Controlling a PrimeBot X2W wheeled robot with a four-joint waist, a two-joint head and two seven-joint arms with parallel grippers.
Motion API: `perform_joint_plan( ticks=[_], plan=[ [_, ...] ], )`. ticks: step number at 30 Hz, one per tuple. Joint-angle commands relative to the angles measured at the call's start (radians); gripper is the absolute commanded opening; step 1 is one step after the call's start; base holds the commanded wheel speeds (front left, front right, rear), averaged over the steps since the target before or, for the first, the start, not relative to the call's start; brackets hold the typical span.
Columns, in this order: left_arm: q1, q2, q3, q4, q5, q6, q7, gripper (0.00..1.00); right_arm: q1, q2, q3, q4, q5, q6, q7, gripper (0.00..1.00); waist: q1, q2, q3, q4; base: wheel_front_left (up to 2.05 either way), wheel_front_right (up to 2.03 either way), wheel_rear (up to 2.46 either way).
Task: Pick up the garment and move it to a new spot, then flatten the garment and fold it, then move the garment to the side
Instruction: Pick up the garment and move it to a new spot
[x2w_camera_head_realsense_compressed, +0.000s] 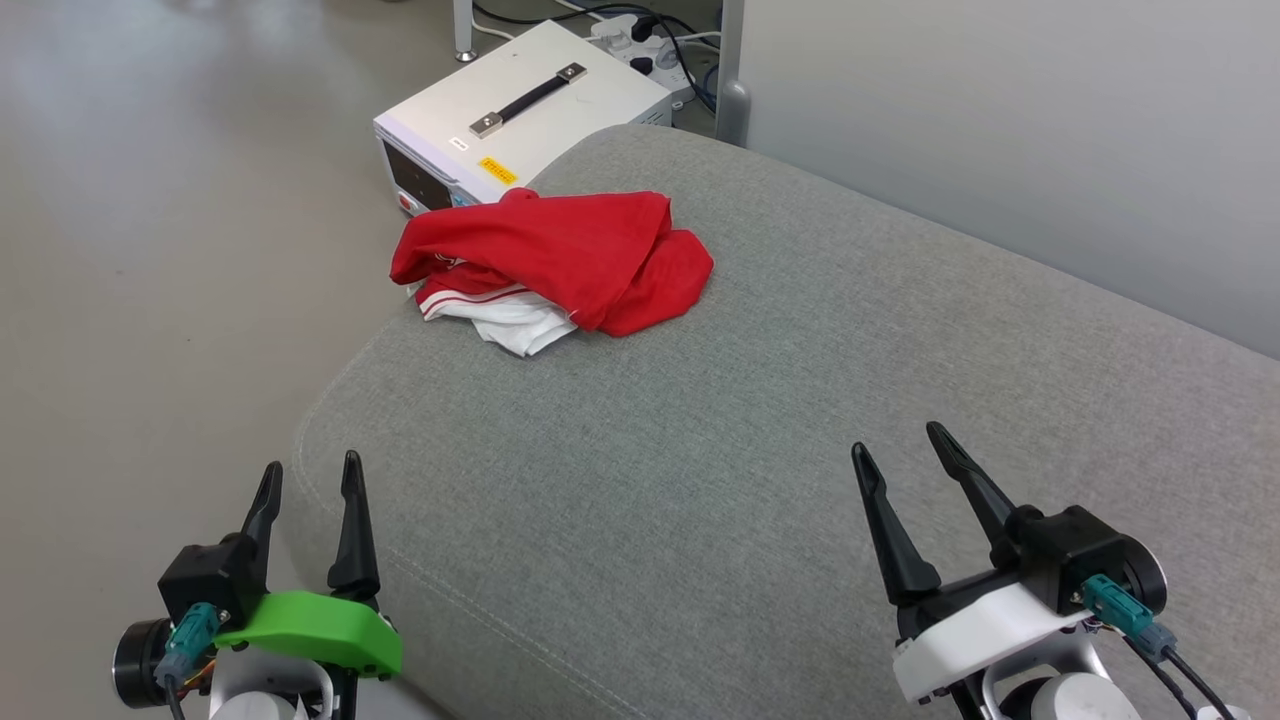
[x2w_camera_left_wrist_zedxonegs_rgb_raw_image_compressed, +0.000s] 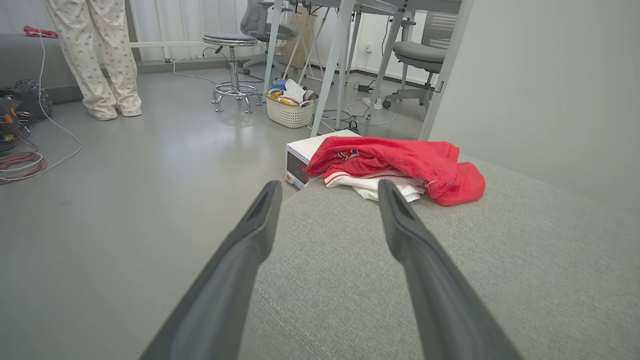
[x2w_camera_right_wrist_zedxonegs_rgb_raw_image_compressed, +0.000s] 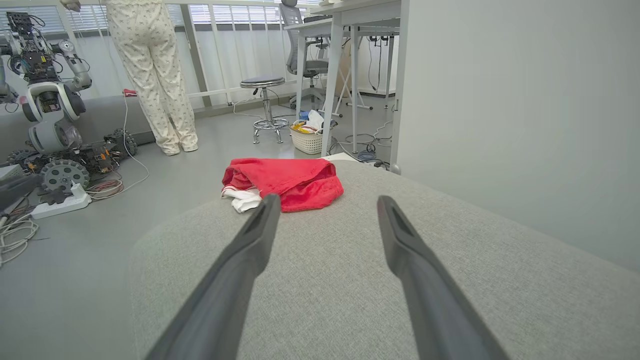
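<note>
The garment (x2w_camera_head_realsense_compressed: 560, 262) lies crumpled in a red heap with a white, red-striped sleeve poking out, near the far left edge of a grey cushioned surface (x2w_camera_head_realsense_compressed: 760, 420). It also appears ahead of the fingers as the garment (x2w_camera_left_wrist_zedxonegs_rgb_raw_image_compressed: 400, 165) in the left wrist view and the garment (x2w_camera_right_wrist_zedxonegs_rgb_raw_image_compressed: 285, 182) in the right wrist view. My left gripper (x2w_camera_head_realsense_compressed: 310, 480) hangs open at the lower left, over the cushion's near left corner, far from the cloth. Over the cushion's near right part my right gripper (x2w_camera_head_realsense_compressed: 900, 445) stands open too. Neither holds anything.
A white instrument box (x2w_camera_head_realsense_compressed: 510, 115) with a black handle sits on the floor just beyond the cushion's far edge, with a power strip and cables (x2w_camera_head_realsense_compressed: 650, 45) behind it. A wall (x2w_camera_head_realsense_compressed: 1000, 120) runs along the right. A person's legs (x2w_camera_right_wrist_zedxonegs_rgb_raw_image_compressed: 150, 75), a stool (x2w_camera_right_wrist_zedxonegs_rgb_raw_image_compressed: 265, 107), a basket (x2w_camera_right_wrist_zedxonegs_rgb_raw_image_compressed: 307, 137) and another robot (x2w_camera_right_wrist_zedxonegs_rgb_raw_image_compressed: 50, 110) stand farther off.
</note>
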Motion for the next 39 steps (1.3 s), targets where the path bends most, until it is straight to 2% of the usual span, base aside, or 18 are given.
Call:
perform_joint_plan(
  ticks=[1, 7, 15, 19, 23, 29, 39],
  plan=[
    [-0.02, -0.004, 0.005, 0.007, -0.007, -0.007, -0.01, 1.0, -0.021, -0.002, 0.004, -0.003, 0.003, -0.001, -0.008, 1.0, 0.0, 0.0, 0.006, 0.008, 0.0, 0.0, 0.0],
    [-0.051, -0.002, 0.006, 0.024, 0.003, -0.01, -0.015, 1.0, -0.032, -0.002, 0.0, -0.013, -0.02, -0.001, 0.003, 1.0, 0.0, 0.0, 0.028, 0.003, 0.0, 0.0, 0.0],
    [-0.179, 0.01, -0.018, 0.088, -0.025, -0.011, -0.015, 1.0, -0.089, -0.027, -0.015, -0.062, -0.063, -0.001, 0.051, 1.0, 0.0, 0.0, 0.124, -0.06, 0.0, 0.0, 0.0],
    [-0.29, 0.031, -0.045, 0.158, -0.066, -0.011, -0.015, 1.0, -0.122, -0.051, -0.026, -0.094, -0.081, -0.001, 0.08, 1.0, 0.0, 0.0, 0.186, -0.097, 0.0, 0.0, 0.0],
    [-0.418, 0.077, -0.083, 0.244, -0.121, -0.011, 0.015, 1.0, -0.154, -0.073, -0.033, -0.123, -0.086, -0.001, 0.099, 1.0, 0.0, 0.0, 0.246, -0.137, 0.0, 0.0, 0.0],
    [-0.614, 0.171, -0.161, 0.391, -0.272, -0.012, 0.169, 1.0, -0.202, -0.101, -0.028, -0.156, -0.089, -0.001, 0.116, 1.0, 0.0, 0.0, 0.334, -0.201, 0.0, 0.0, 0.0],
    [-0.848, 0.354, -0.304, 0.498, -0.536, -0.012, 0.473, 1.0, -0.281, -0.142, -0.011, -0.202, -0.091, -0.001, 0.138, 1.0, 0.0, 0.0, 0.474, -0.281, 0.0, 0.0, 0.0]
  ],
)
